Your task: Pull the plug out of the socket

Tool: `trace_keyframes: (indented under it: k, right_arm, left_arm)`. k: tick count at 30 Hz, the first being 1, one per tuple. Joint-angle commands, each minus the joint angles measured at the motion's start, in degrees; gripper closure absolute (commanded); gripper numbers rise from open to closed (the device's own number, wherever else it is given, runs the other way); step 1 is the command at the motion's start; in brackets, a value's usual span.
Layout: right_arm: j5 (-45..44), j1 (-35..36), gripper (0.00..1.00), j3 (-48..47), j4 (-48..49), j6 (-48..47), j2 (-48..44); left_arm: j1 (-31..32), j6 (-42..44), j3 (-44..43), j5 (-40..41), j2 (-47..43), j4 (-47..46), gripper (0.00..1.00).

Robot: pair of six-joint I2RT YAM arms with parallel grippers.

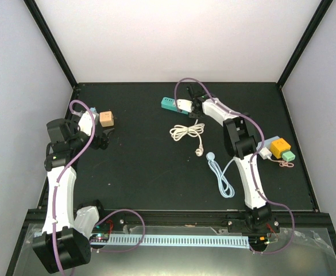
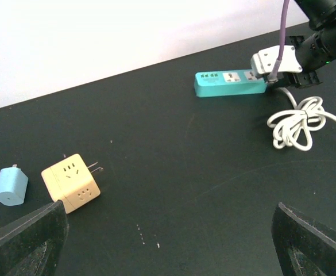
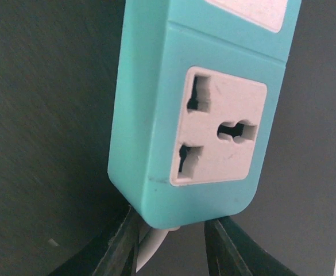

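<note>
R gripper (image 3: pixel 172 244) sits at the end of the strip (image 3: pixel 202 115), jaws narrow, fingers (image 3: pixel 119 250) on either side of its cord (image 3: pixel 150 248). At least I take it for the cord: it's a white piece poking out under that end, and the view's too tight to be sure. Can't tell whether the pads press on it or only flank it. As a pre-pull pose it makes little sense, since there's no plug at that end to straddle. The socket on the strip's face nearest that end is empty, so nothing to pull there. The white cord (image 1: pixel 186 132) leaves the same end & lies coiled near the strip, slack, so it prob. won't resist.

L gripper (image 2: pixel 170 208) hangs wide open w/ nothing in it, well apart from the strip, w/ a cube adapter (image 2: pixel 71 183) just beside it. The strip lies loose on the table (image 1: pixel 145 167) w/ nothing pinning it, so it'll likely drag along w/ the cord. My guess is the L arm should come over & hold the strip's far end down.
</note>
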State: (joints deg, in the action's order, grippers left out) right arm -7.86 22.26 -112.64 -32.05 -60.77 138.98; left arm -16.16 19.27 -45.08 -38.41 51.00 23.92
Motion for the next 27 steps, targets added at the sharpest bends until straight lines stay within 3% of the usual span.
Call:
trace_keyframes:
  k: [1, 15, 27]
  right_arm:
    - [-4.46, -4.96, 0.64, 5.11, -1.78, -4.11, -0.75]
    - [-4.75, -19.27, 0.64, 14.65, 0.67, -9.10, -5.74]
    - [-1.62, -26.42, 0.62, 19.03, 0.65, -9.94, -12.85]
  left_arm:
    - [-0.34, 0.11, -0.67, -1.81, 0.13, -0.84, 0.01]
    - [-0.36, 1.74, -0.95, 0.05, 0.51, 0.85, 0.01]
    - [-0.40, 0.01, -2.42, 2.16, 2.13, 1.13, 0.01]
